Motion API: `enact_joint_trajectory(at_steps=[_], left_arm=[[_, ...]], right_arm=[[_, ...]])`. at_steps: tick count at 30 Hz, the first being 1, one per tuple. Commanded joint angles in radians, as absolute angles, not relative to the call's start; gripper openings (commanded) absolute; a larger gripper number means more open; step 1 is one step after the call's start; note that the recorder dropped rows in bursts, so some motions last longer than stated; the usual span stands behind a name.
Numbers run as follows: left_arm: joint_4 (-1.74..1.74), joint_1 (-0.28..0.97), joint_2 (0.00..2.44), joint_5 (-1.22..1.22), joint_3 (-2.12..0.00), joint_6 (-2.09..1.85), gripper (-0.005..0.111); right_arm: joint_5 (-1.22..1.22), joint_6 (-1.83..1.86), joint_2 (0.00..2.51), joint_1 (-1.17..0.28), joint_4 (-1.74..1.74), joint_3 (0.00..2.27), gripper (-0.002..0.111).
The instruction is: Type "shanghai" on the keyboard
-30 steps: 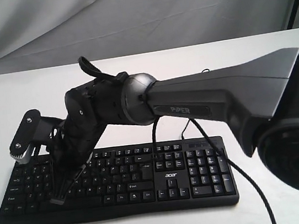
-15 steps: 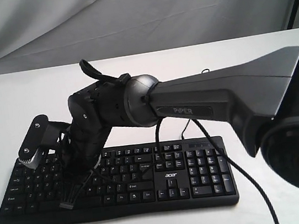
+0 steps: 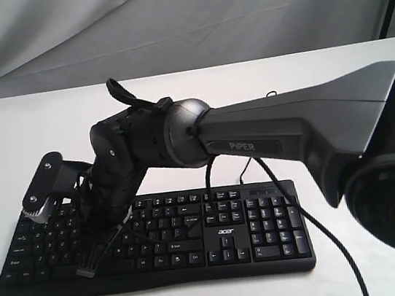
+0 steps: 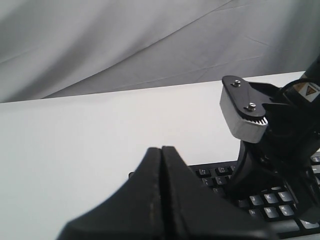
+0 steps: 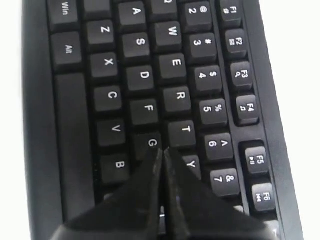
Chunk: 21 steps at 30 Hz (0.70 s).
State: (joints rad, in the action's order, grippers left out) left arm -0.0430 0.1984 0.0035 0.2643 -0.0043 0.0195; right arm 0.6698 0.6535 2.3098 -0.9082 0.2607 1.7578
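Note:
The black keyboard (image 3: 231, 230) with white legends and an acer logo lies at the front of the white table. My right arm reaches across from the right, and its gripper (image 3: 89, 269) points down at the keyboard's left half. In the right wrist view the keyboard (image 5: 145, 75) fills the frame. There the right gripper (image 5: 162, 151) is shut and empty, its tip at the edge of the G key next to Y, and the keys under the fingers are hidden. The left gripper (image 4: 161, 150) is shut and empty, raised well off the table in front of the keyboard's (image 4: 265, 205) left end. It is out of the exterior view.
The keyboard's thin black cable (image 3: 328, 240) runs off its back edge toward the back. A silver bracket (image 3: 40, 193) on the right wrist juts left over the keyboard's left end. Grey cloth (image 3: 179, 18) hangs behind the white table (image 3: 4, 131).
The right gripper has shifted a little to the right along the keyboard and dipped slightly. Since half a second ago it has hardly moved.

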Motion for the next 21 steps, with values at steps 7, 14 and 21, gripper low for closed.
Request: enact_joint_trajectory(at_steps=[7,14,21], left_arm=[[-0.044,0.202,0.0,0.26,0.0,0.022,0.0],[-0.044,0.202,0.0,0.26,0.0,0.022,0.0],[-0.044,0.202,0.0,0.26,0.0,0.022,0.0]], right_arm=[[0.655,0.672,2.312,-0.905,0.28,1.753,0.0],[0.659,0.672,2.312,-0.905,0.28,1.753,0.0],[0.667,0.666,2.312,-0.905,0.274,1.753,0.0]])
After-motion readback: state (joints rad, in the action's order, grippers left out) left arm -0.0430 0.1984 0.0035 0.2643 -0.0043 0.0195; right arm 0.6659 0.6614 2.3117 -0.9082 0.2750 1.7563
